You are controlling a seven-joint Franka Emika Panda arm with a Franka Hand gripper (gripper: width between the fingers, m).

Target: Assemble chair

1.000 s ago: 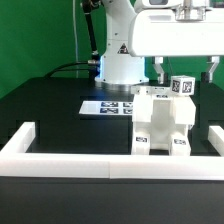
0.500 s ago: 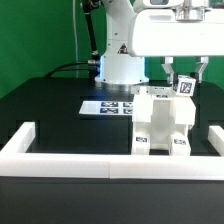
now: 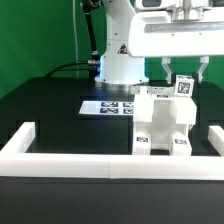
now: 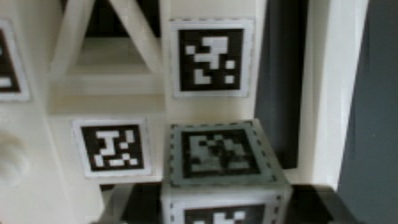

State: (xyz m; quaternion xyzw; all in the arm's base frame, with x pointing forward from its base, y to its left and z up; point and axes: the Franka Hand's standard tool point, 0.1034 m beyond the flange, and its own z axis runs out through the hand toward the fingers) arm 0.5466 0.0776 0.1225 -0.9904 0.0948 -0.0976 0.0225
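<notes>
I am pinching my gripper (image 3: 185, 74) narrowly on a small tagged block (image 3: 183, 86), one finger on each side of it. The block is sitting at the top of the chair (image 3: 160, 122), toward the exterior view's right.

The risks, as I am judging them: I seem to be holding the block only near its upper end, so it could be twisting or slipping between my fingers once any load comes on. If the block is already seated in the chair, a lift or a turn could be dragging the whole chair along, because nothing visible is bracing it. A sideways pull could also be tipping it. The wrist view is blurred and filled by tags, so I cannot tell how squarely my fingers are meeting the block's faces.

The chair is standing on the black table (image 3: 60, 115), just behind the low white barrier wall (image 3: 60, 160) and just beside the marker board (image 3: 105, 105), on the exterior view's right of it. It is showing as a stepped, blocky white plastic body, partly assembled. Two black-and-white square tags are facing forward low on its front. The block is carrying a tag of its own. In the wrist view, diagonal bracing bars are crossing above a tagged upright panel, with the block's dim tagged face nearest the camera.
</notes>
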